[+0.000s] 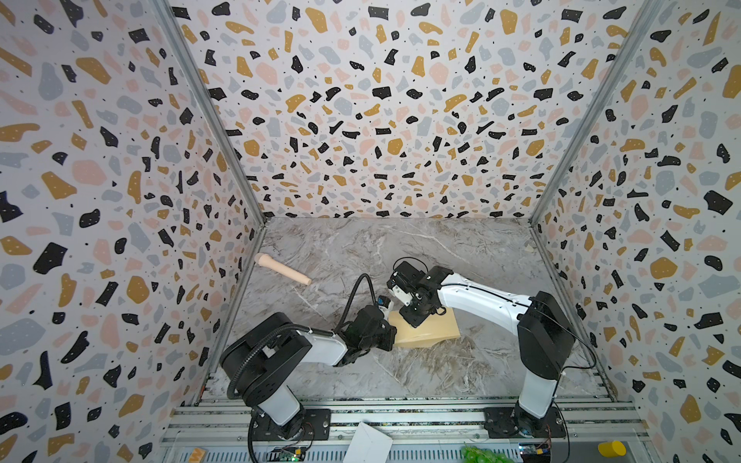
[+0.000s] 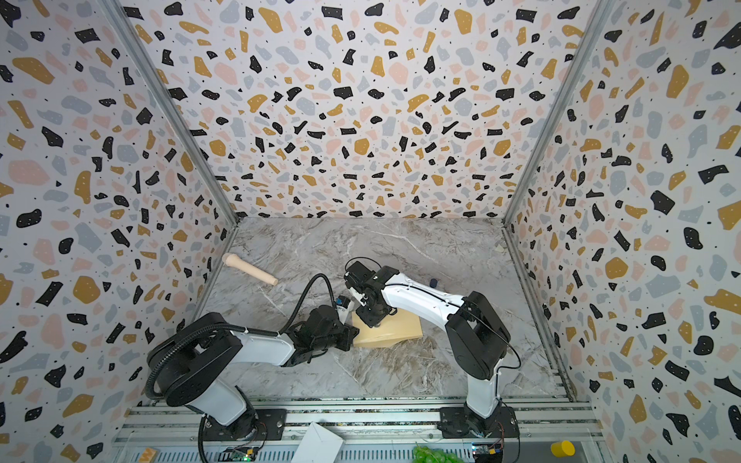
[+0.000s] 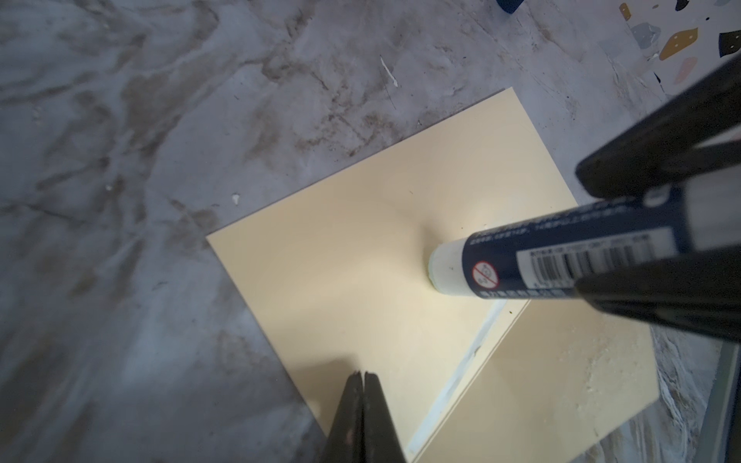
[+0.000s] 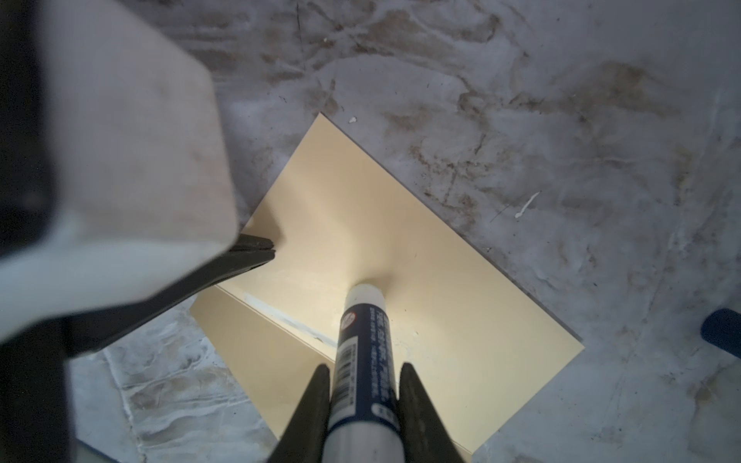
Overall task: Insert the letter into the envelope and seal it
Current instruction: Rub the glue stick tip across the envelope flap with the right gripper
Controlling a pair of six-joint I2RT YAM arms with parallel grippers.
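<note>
The tan envelope point(image 1: 431, 330) point(image 2: 395, 332) lies flat on the marble table, under both wrists. My right gripper point(image 4: 363, 366) is shut on a blue-and-white glue stick point(image 4: 363, 332) point(image 3: 521, 260), whose white tip presses on the envelope's pale face point(image 3: 341, 260). A whitish streak point(image 3: 461, 377) runs along the line where a darker tan panel point(image 3: 541, 381) meets that face. My left gripper point(image 3: 363, 375) is shut and empty, its tips resting on the envelope near one edge; its fingertips point(image 4: 266, 242) also show in the right wrist view. The letter is out of view.
A peach wooden handle point(image 1: 282, 269) lies at the table's far left by the wall. A small blue cap point(image 4: 721, 334) point(image 2: 433, 282) sits right of the envelope. On the front rail are a white paper piece point(image 1: 367, 443), green grapes point(image 1: 479, 455) and a yellow cup point(image 1: 611, 449).
</note>
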